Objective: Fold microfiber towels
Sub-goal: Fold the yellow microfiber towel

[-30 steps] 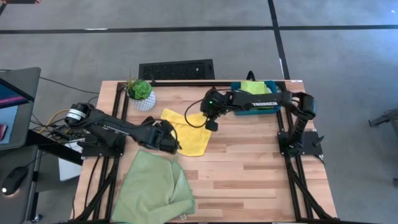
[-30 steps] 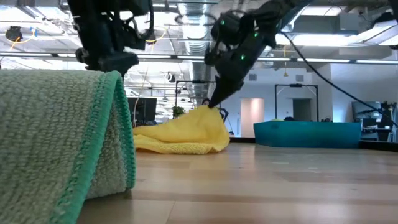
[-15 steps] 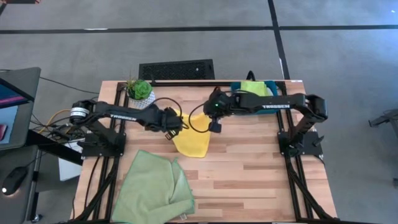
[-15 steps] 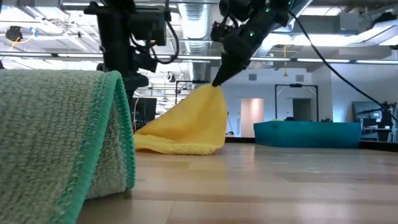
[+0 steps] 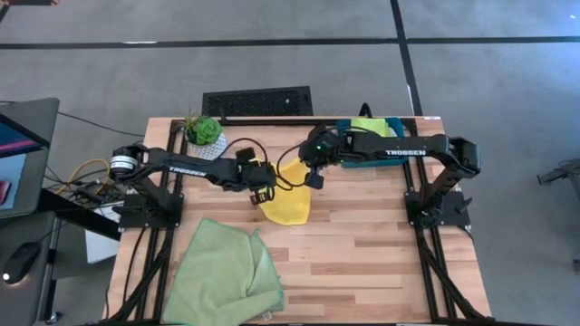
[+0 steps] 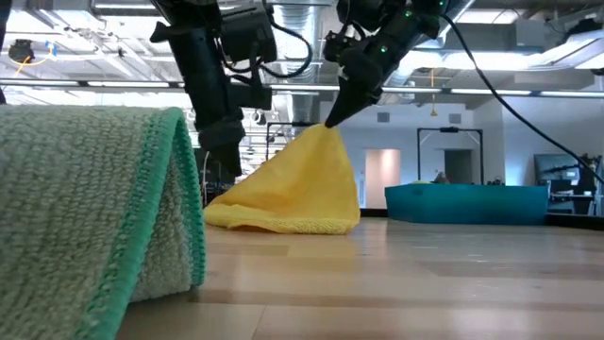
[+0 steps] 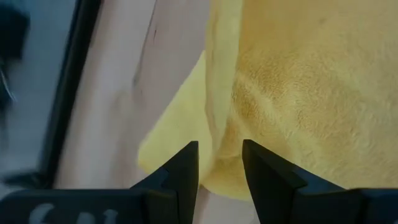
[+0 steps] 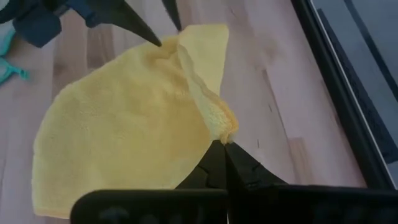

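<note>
Aloft, right claw (image 6: 330, 121) pinches yellow towel (image 6: 293, 194); left claw's (image 7: 219, 165) grip unclear.

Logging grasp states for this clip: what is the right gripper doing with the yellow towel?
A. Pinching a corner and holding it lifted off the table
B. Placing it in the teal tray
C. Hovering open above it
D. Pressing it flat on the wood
A: the right gripper is shut on a raised corner of the yellow towel, which hangs like a tent to the table.

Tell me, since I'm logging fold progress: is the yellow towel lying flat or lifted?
Lifted, partly. The right gripper is shut on one corner of the yellow towel, raising it into a peak, while its lower edge rests on the table.
</note>
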